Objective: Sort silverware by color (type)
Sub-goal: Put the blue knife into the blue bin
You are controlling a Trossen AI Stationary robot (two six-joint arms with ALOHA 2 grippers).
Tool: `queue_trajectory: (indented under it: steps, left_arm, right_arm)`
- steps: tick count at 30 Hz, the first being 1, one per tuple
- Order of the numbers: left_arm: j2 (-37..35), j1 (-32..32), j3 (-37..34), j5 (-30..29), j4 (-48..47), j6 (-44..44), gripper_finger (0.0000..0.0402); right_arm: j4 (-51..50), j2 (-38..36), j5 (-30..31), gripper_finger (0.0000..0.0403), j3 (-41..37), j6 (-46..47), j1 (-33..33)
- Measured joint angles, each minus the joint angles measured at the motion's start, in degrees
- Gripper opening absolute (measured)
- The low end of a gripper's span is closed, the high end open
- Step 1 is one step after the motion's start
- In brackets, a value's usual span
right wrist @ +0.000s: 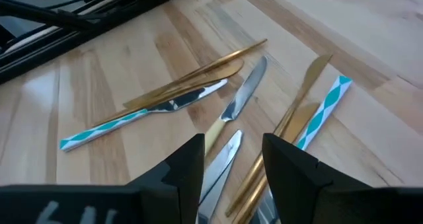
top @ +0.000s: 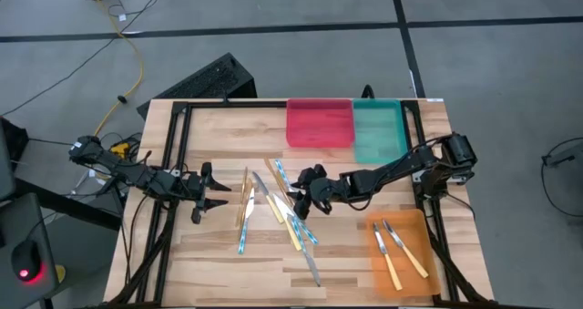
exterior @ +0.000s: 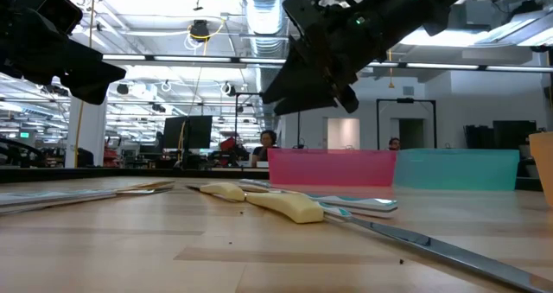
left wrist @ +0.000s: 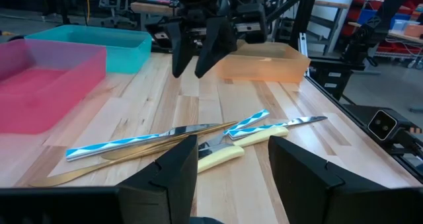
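A pale wooden slatted table [top: 219,263] is carrying a scatter of slim silverware [top: 278,209] near its middle: yellow-handled metal knives [exterior: 289,207], pieces with blue-and-white patterned handles [right wrist: 109,126], and gold-coloured knives [right wrist: 198,75], lying crossed and overlapping.

The right gripper [top: 303,197] is hovering above this pile with its two dark fingers [right wrist: 182,171] apart and holding nothing. The left gripper [top: 211,192] is waiting just left of the pile, its fingers [left wrist: 165,178] also spread and holding nothing.

Two more yellow-handled knives [top: 397,250] are lying side by side in a translucent orange tray [top: 428,231] at the table's near right corner.

A translucent red tray [top: 319,122] and a teal tray [top: 378,131] are sitting side by side, touching, at the far edge.
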Motion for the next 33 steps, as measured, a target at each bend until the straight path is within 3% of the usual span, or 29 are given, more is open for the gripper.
queue_trajectory:
  steps: [19, 33]
  left_arm:
    - [0.00, 0.00, 0.00, 0.00, 0.02, -0.02, 0.0169]
    - [0.00, 0.00, 0.00, -0.01, 0.02, -0.02, 0.0169]
  right_arm:
    - [-1.53, 0.00, 0.29, 0.0175, 0.00, 2.09, 0.35]
    - [-8.13, 0.00, 9.75, 0.0175, 0.02, 7.16, 1.53]
